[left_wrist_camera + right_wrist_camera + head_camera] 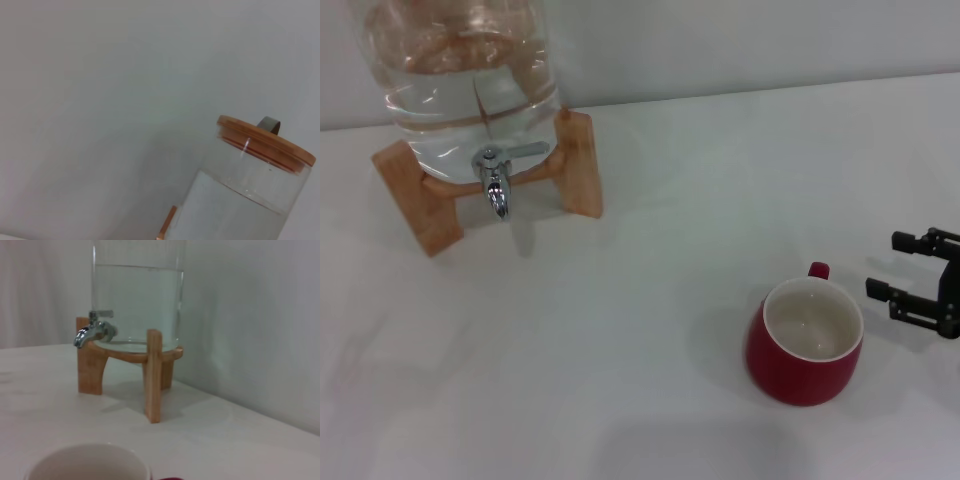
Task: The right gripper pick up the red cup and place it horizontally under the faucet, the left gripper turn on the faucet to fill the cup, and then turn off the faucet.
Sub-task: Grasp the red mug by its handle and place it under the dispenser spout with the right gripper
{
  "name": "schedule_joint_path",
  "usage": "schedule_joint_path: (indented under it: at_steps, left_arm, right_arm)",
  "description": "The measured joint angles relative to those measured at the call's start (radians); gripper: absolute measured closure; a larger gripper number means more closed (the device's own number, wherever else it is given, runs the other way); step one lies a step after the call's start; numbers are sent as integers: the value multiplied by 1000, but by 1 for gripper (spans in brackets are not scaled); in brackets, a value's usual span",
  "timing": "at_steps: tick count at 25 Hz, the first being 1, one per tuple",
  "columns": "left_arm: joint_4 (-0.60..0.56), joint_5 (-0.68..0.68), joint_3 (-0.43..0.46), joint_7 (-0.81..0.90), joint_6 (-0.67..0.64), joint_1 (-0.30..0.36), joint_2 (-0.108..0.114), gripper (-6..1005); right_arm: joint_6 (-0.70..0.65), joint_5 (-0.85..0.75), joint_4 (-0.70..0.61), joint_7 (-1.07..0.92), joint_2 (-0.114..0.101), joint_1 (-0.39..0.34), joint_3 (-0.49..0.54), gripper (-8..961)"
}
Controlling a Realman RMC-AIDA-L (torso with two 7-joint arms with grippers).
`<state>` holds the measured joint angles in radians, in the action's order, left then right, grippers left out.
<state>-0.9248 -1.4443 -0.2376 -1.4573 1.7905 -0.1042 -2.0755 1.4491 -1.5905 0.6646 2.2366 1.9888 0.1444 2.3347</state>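
The red cup (805,342) stands upright on the white table at the front right, cream inside showing, its small handle pointing away from me. My right gripper (886,265) is open just to the right of the cup, apart from it and empty. The faucet (497,183) sticks out of the clear glass water jar (470,80) at the back left, spout down, with nothing beneath it. In the right wrist view the cup's rim (87,462) is close at the bottom edge and the faucet (93,330) is far behind it. The left gripper is out of view.
The jar rests on a wooden stand (582,165) and holds water. Its wooden lid (265,142) appears in the left wrist view against a plain wall. White table (640,330) stretches between the stand and the cup.
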Motion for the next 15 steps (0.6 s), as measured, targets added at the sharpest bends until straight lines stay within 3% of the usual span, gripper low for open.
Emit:
schedule_joint_path:
  at_steps: [15]
  left_arm:
    - [0, -1, -2, 8, 11, 0, 0, 108]
  right_arm:
    - [-57, -2, -118, 102, 5, 48, -1, 295]
